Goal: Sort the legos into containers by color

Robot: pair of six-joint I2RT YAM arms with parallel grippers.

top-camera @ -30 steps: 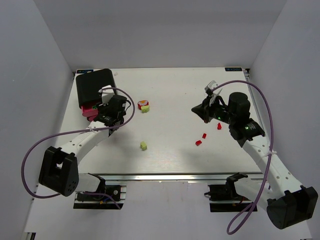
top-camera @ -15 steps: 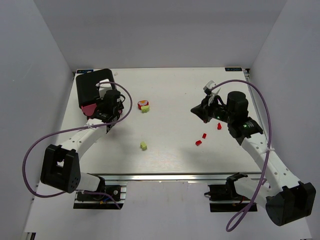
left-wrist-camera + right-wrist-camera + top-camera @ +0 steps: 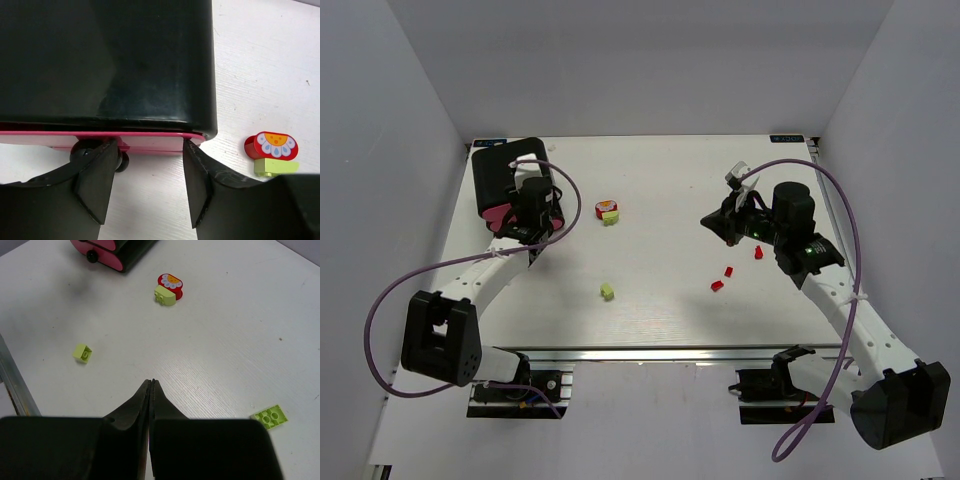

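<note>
Box: a glossy black box (image 3: 105,60) with rounded corners sat at the far left corner of the table (image 3: 670,180).
Drawers: smooth magenta-pink drawers (image 3: 150,142) poked out from the box's near face, and two small round black knobs (image 3: 82,150) showed.
Table: white and matte, with a faint wood-like grain.
Loose bricks: a rounded red piece (image 3: 271,146) printed with a flower sat against a lime block just right of the box. A lime brick (image 3: 607,291) lay alone mid-table. Three small red bricks (image 3: 728,271) lay near the right arm, and a flat lime plate (image 3: 270,416) with studs lay farther back.
Left arm: it reached forward and low. The left gripper (image 3: 147,150) had its jaws apart, straddling the drawer front, with a knob just beside one finger (image 3: 95,185).
Right arm: it was bent and raised over the right half. The right gripper (image 3: 151,384) had its jaws pressed together and held nothing, pointing toward mid-table.
</note>
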